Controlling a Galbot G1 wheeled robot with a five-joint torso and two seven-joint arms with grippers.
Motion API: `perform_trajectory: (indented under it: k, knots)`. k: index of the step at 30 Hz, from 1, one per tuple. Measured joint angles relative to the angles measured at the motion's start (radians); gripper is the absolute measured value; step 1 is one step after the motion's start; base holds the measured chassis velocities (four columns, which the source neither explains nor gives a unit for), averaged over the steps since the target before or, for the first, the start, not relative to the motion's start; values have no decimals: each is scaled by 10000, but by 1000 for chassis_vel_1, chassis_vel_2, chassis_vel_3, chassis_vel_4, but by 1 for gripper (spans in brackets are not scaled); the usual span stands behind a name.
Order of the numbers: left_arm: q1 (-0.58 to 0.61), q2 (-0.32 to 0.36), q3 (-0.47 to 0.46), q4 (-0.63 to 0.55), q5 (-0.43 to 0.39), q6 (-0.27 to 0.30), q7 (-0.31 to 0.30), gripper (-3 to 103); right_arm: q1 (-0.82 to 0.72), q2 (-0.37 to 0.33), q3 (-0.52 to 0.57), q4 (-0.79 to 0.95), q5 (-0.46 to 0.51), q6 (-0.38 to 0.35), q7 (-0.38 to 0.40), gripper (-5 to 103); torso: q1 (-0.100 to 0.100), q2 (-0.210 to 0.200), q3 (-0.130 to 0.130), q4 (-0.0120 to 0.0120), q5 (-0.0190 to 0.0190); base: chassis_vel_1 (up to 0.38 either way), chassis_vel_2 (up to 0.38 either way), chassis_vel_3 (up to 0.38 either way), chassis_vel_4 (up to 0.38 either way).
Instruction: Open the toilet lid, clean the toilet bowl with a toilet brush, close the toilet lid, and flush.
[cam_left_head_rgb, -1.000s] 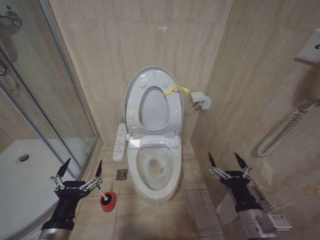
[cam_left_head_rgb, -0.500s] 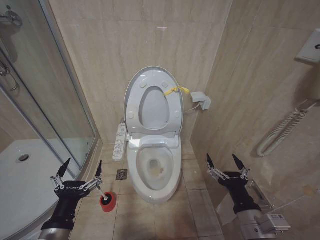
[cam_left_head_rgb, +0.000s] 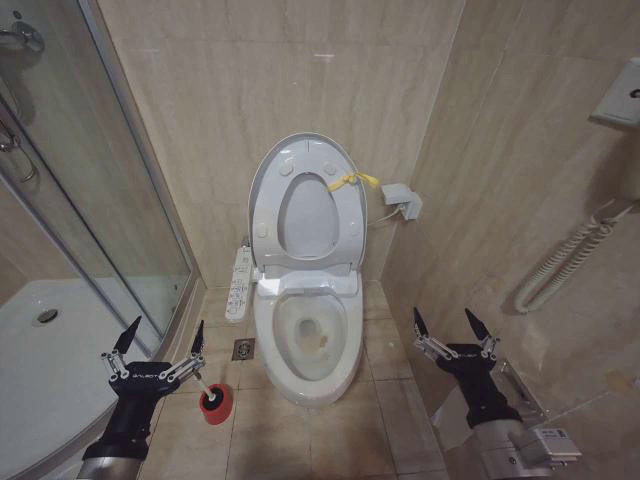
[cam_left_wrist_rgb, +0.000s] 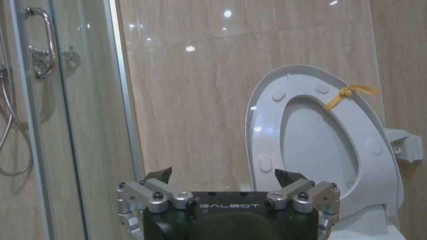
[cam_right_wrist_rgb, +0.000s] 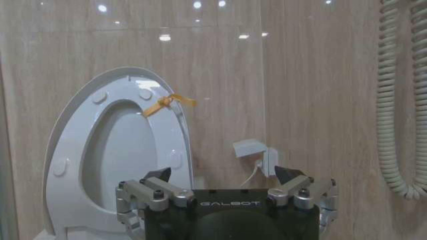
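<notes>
- The left end effector (cam_left_head_rgb: 160, 339) hangs low beside the glass shower door (cam_left_head_rgb: 90, 200), its fingers spread wide and holding nothing.
- The toilet brush (cam_left_head_rgb: 208, 388) stands in its red holder (cam_left_head_rgb: 216, 402) on the floor, just below and beside the left end effector's inner fingertip; I cannot tell whether they touch.
- The right end effector (cam_left_head_rgb: 451, 325) is released too, fingers splayed, hovering near the tiled side wall (cam_left_head_rgb: 520, 180).
- The toilet bowl (cam_left_head_rgb: 308, 338) sits between the 2 end effectors, slightly ahead of them and uncovered.
- The toilet lid (cam_left_head_rgb: 305, 205) stands upright against the back wall, beyond both end effectors, with the seat ring raised against it and a yellow strap (cam_left_head_rgb: 352, 181) tied at its rim.
</notes>
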Motion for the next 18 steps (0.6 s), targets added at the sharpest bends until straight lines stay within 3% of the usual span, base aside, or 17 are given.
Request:
perform_trajectory:
  k: [18]
  knots:
    - [0,0,0,0,0,0,0,100,1,-2,-1,-3,-1,7,6,100,0,0,0,0,0,0,0,0,0]
